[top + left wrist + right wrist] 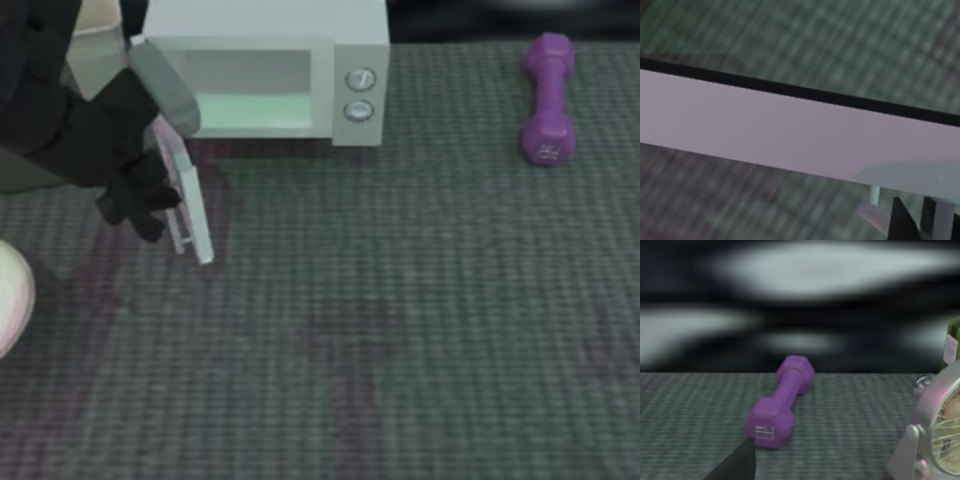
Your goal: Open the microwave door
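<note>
The white microwave (300, 30) stands at the back of the table, left of centre, with two silver knobs (359, 94) on its front. Its pale green inside shows. The microwave door (195, 215) is swung out to the left and stands edge-on, pointing toward the table's front. My left gripper (150, 200) is at the door's outer side, shut on the door's handle. In the left wrist view the door (790, 130) is a wide pale band, with the dark fingers (905, 222) at the handle post. Only a dark part of my right gripper (737, 464) shows, low over the mat near the dumbbell.
A purple dumbbell (547, 98) lies at the back right, also seen as a dumbbell (780, 400) in the right wrist view. A pale round object (8, 300) sits at the left edge. A silver round-faced object (935, 435) stands to the dumbbell's side.
</note>
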Tool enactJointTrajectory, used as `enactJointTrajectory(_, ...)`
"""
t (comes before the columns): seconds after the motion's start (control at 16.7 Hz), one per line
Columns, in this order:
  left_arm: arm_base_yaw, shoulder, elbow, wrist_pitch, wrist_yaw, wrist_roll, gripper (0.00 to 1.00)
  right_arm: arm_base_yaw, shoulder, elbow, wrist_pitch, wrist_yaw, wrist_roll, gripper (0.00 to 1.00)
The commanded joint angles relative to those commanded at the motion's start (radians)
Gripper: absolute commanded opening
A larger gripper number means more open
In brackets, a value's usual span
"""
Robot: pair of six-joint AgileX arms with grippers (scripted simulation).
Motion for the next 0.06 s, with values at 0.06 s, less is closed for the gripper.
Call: enactJointTrajectory(0.06,0.000,0.000,0.000,0.000,0.000,0.000,0.00,0.000,0.000,0.000,0.000,0.000,0.000,1.00)
